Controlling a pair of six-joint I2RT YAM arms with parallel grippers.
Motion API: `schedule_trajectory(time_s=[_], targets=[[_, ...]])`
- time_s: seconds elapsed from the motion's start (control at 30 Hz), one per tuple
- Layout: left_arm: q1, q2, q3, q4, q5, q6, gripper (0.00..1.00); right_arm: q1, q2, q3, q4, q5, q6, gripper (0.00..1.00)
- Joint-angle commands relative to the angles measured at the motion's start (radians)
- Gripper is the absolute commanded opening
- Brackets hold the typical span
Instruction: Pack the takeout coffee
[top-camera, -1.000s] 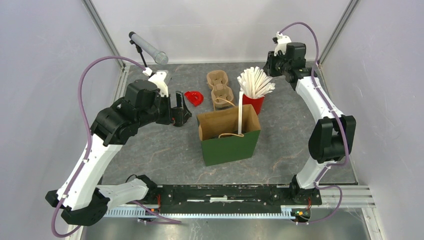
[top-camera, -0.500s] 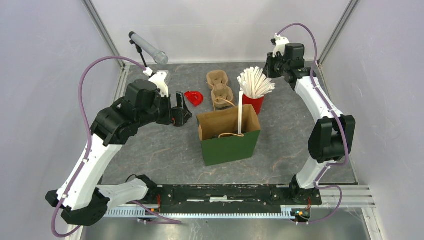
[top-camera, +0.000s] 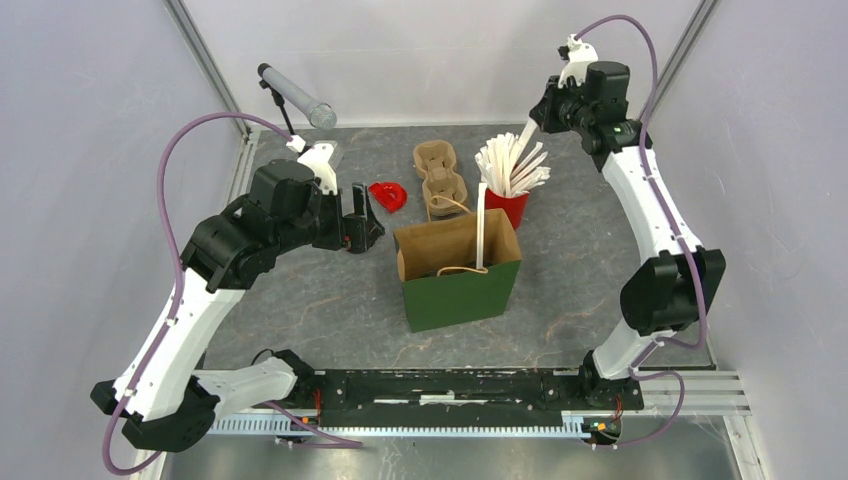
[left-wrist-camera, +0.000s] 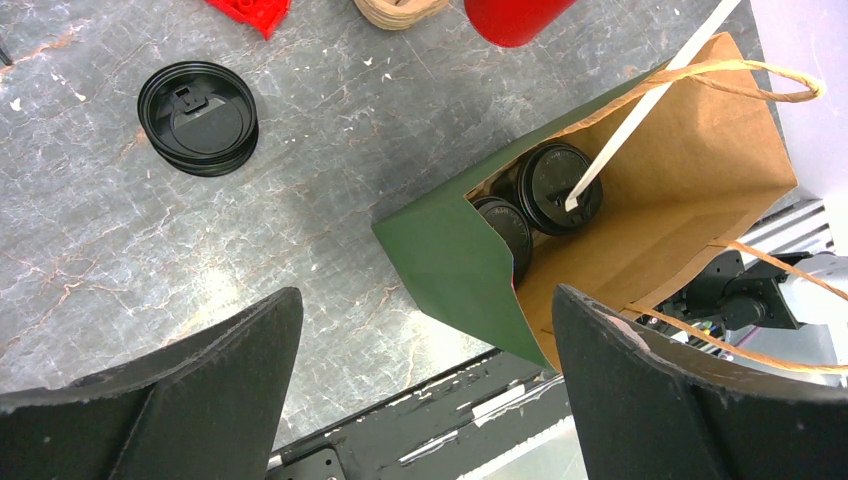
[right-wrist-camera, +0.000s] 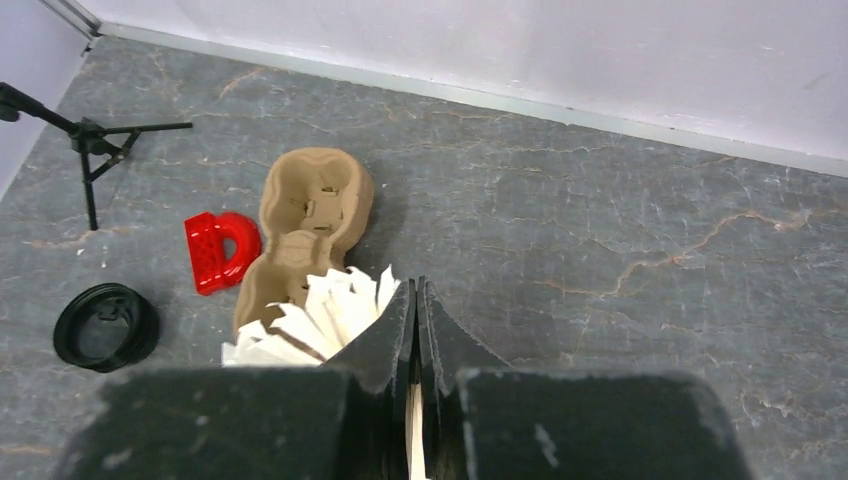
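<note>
R arm has come up and back from where it sat a sec ago, low over the red plastic cup (top-camera: 508, 207) w/ its fan of white straws (top-camera: 512, 165). The right gripper (right-wrist-camera: 415, 300) has its black fingers (right-wrist-camera: 385, 335) clenched now, pinching one thin white paper-sleeved straw (top-camera: 522, 143). So the pick looks made, and next should be carrying it over to the bag.

That straw's long axis runs on a slant: top end in the fingers at the far right, lower end pointing down and left toward the cup. Can't tell if the tip is clear of the fan yet; a snag could drag others out.

The dark green paper bag (top-camera: 460, 295) stands open mid-desk, nearer than the cup. Inside are two black-lidded coffee cups (left-wrist-camera: 558, 187), plus one straw already in the bag (left-wrist-camera: 650, 85), leaning up out of the mouth.

L arm hasn't budged. The left gripper (top-camera: 360, 225) hangs beside the bag, fingers spread wide, holding nothing. A stack of black lids (left-wrist-camera: 198, 118) lies on the grey marbled desk (top-camera: 300, 300).
</note>
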Motion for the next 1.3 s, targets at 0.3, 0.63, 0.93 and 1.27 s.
schedule_trajectory(time_s=[0.3, 0.63, 0.93, 1.27], targets=[[0.003, -0.022, -0.018, 0.033, 0.036, 0.011, 1.00, 0.003, -0.199, 0.014, -0.029, 0.067, -0.003, 0.09], [0.003, -0.034, -0.025, 0.040, 0.038, 0.005, 1.00, 0.002, -0.329, 0.097, -0.061, 0.129, 0.016, 0.00], [0.004, -0.044, -0.035, 0.046, 0.033, 0.015, 1.00, 0.002, -0.487, 0.007, 0.013, 0.146, 0.022, 0.00], [0.003, -0.066, -0.028, 0.040, 0.025, -0.009, 1.00, 0.003, -0.445, -0.030, 0.023, 0.094, 0.151, 0.00]])
